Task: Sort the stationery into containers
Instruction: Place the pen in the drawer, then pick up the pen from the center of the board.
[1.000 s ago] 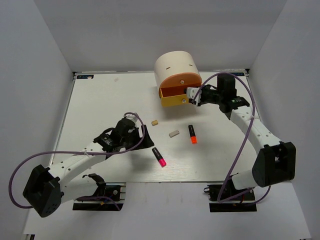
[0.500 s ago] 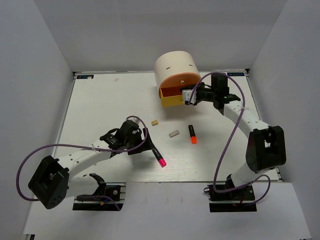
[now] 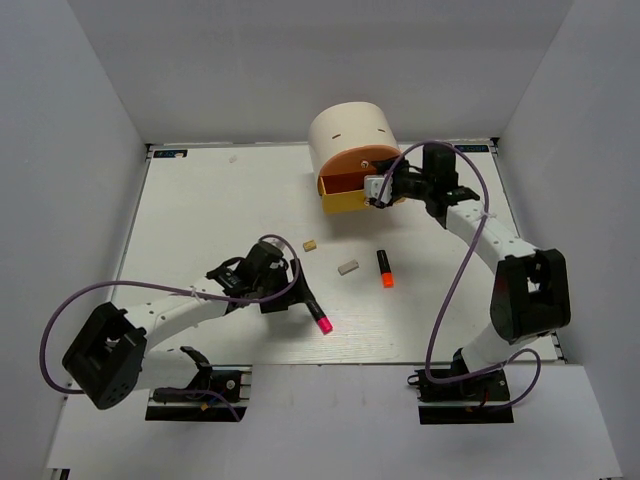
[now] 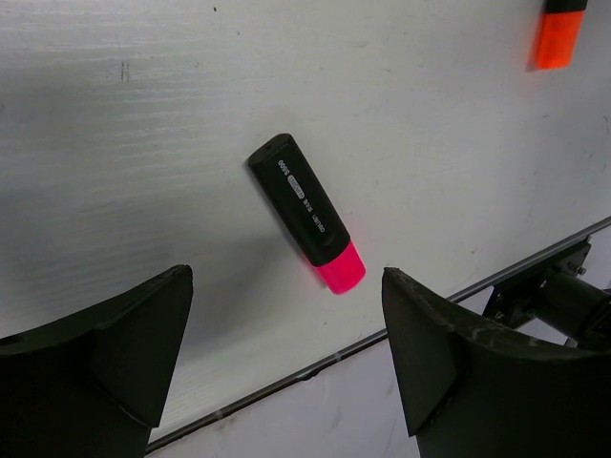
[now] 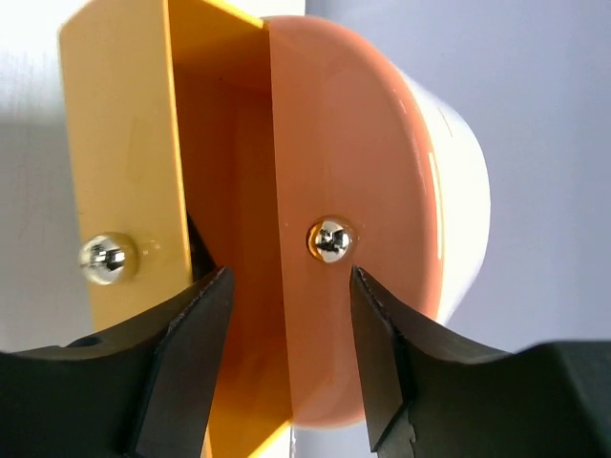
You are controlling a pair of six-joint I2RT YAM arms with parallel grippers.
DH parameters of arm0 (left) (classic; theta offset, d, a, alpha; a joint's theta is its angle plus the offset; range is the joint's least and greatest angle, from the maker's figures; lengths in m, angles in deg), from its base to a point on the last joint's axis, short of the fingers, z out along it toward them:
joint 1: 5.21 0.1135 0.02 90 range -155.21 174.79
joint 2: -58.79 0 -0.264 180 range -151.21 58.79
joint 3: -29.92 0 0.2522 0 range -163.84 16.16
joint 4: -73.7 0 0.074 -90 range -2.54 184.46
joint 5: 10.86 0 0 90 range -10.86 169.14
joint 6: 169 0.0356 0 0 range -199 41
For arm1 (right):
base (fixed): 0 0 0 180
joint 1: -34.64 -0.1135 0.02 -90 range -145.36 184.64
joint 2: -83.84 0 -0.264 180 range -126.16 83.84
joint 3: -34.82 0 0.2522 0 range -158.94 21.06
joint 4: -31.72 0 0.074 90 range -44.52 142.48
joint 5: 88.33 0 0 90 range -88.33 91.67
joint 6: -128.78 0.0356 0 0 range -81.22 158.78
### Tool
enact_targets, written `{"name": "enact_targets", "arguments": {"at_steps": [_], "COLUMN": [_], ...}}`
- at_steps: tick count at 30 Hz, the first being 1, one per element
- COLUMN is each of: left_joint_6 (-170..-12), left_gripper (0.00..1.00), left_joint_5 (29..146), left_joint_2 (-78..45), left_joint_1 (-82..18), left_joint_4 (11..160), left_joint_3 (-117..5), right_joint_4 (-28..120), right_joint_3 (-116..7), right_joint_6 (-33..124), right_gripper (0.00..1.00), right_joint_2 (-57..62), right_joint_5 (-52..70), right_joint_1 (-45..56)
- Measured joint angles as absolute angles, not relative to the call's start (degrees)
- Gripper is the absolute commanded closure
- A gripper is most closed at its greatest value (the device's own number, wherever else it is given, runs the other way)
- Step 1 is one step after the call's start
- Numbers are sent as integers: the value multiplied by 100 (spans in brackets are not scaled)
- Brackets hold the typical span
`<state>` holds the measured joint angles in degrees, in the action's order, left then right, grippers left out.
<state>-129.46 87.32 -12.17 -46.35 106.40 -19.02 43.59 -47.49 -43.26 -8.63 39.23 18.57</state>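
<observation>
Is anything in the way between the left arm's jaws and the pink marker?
No, nothing visible. The pink highlighter lies alone on the table, just ahead of the left arm's open jaws, with only bare surface between. The orange highlighter sits well off to the side.

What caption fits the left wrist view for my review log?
Open left gripper hovers over the pink-tipped highlighter lying on the white table.

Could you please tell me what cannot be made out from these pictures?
1. Contents of the open yellow drawer: top view, shadowed beneath the salmon-orange drawer; right wrist view, seen edge-on.
2. Black orange-tipped highlighter: left wrist view, cut off by the top edge.
3. Print on the black pink-tipped highlighter: left wrist view, too small to read.
</observation>
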Motion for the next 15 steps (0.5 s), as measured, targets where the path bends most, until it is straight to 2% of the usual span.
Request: {"name": "enact_targets", "arguments": {"at_steps": [4,5,7,8,9,11,15], "left_joint_6": [-13016,-13042,-13097,-13147,-13195,-13309,-13625], "left_gripper": [15,16,16,18,18,19,25], "left_joint_5": [8702,8691,8621,8566,8525,8407,8109], "left_joint_2": [-1357,-1414,-1558,-1650,-1739,-1978,-2647], "left_joint_1": [-4810,-4863,-4978,-5046,-5099,-5212,-5459], "left_joint_4": [10679,10710,10810,10891,10948,11094,11407], "left_joint_3": [-1932,-1961,-2068,-2155,-2247,-2501,-3139], "right_joint_4": [4143,4051,3681,3415,3102,2602,2621], "right_joint_3": [-4336,-4201,-3866,-3619,-3372,-2878,-2577], "right_joint_6": [-3865,-3644,-3142,-2733,-2285,-1441,-7], "right_gripper": [48,57,68,78,81,81,69], "right_joint_2": [-240,-6,486,822,1111,1694,2446], "right_joint_5": [3907,3890,3724,3580,3383,2976,2408], "right_joint_1": [1881,1887,1892,1894,1896,1898,1953]}}
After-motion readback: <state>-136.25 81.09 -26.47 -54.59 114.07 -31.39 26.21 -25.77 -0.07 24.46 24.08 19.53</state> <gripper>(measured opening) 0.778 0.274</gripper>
